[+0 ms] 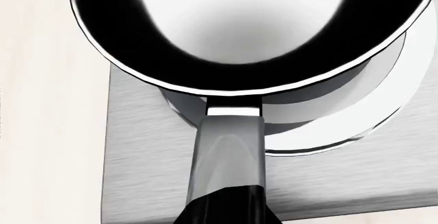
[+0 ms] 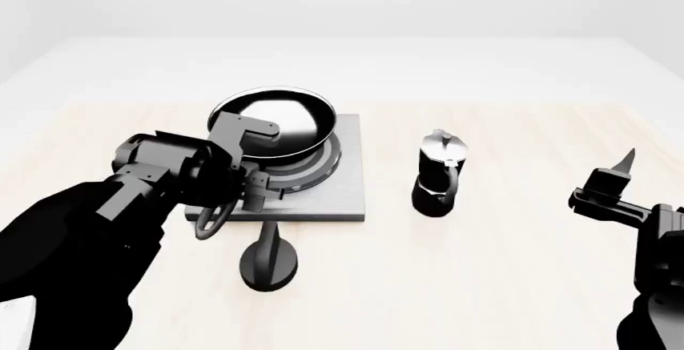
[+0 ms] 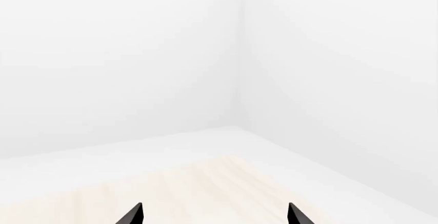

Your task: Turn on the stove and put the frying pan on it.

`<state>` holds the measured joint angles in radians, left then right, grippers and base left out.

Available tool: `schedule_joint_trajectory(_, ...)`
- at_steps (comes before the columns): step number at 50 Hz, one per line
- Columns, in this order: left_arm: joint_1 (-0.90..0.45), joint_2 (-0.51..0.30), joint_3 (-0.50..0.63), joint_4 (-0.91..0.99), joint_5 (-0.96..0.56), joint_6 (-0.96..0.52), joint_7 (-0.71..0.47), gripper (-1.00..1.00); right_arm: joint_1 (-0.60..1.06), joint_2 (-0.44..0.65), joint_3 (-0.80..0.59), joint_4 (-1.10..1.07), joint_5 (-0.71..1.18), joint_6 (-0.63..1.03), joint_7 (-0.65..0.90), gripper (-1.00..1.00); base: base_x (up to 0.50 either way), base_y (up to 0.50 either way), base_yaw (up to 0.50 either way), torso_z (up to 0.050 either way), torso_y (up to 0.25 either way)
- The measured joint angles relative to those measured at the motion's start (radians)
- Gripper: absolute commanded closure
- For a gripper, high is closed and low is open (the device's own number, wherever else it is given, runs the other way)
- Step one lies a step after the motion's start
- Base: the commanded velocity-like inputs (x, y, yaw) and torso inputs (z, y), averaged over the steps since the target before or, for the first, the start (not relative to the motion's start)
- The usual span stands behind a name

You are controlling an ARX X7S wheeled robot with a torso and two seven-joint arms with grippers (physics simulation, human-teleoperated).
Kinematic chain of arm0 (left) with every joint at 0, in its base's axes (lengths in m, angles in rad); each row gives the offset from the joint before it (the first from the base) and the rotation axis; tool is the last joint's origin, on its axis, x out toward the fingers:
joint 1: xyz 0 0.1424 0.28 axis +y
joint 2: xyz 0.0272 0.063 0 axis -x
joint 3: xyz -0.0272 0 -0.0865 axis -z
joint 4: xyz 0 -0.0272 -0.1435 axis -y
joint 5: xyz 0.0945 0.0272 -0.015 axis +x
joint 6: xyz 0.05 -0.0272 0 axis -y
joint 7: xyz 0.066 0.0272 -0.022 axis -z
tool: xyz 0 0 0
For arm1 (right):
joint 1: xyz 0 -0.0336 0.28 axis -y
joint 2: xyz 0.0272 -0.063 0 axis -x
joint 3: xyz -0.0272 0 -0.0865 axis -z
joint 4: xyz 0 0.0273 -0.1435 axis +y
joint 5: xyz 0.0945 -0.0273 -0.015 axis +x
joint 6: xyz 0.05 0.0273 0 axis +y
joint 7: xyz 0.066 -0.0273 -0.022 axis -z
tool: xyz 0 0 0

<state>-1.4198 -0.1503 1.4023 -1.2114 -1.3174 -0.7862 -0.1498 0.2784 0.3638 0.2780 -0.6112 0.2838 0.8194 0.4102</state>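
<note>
The frying pan, round and black with a glossy pale inside, is over the ring coils of the stove, a flat grey slab. In the left wrist view the pan fills the far part, its grey handle runs back to me, and the slab lies below. My left gripper is shut on the handle, and the pan looks slightly tilted above the coils. The small round black knob stands in front of the slab. My right gripper is open, empty and far right, fingertips apart.
A black-and-silver moka pot stands upright just right of the slab. The pale wooden table stretches to both sides, with a white floor and walls beyond it. My left arm hides part of the slab's left side.
</note>
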Motion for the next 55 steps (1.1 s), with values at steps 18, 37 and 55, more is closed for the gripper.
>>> schedule_joint_trajectory(18, -0.001, 0.016, 0.013, -0.006, 0.057, -0.033, 0.084, -1.0, -0.006, 0.001, 0.004, 0.001, 0.006, -0.007, 0.003, -1.0, 0.0, 0.0, 0.0, 0.0, 0.0)
schedule_joint_trajectory(37, -0.096, -0.128, -0.04, 0.314, -0.044, -0.167, -0.003, -1.0, -0.001, 0.008, 0.005, -0.005, 0.012, 0.005, 0.01, -1.0, 0.0, 0.0, 0.0, 0.0, 0.0)
schedule_joint_trajectory(55, -0.322, -0.418, -0.299, 0.892, -0.283, -0.242, -0.323, -1.0, 0.062, 0.021, -0.029, -0.04, 0.032, 0.068, 0.018, -1.0, 0.0, 0.0, 0.0, 0.0, 0.0)
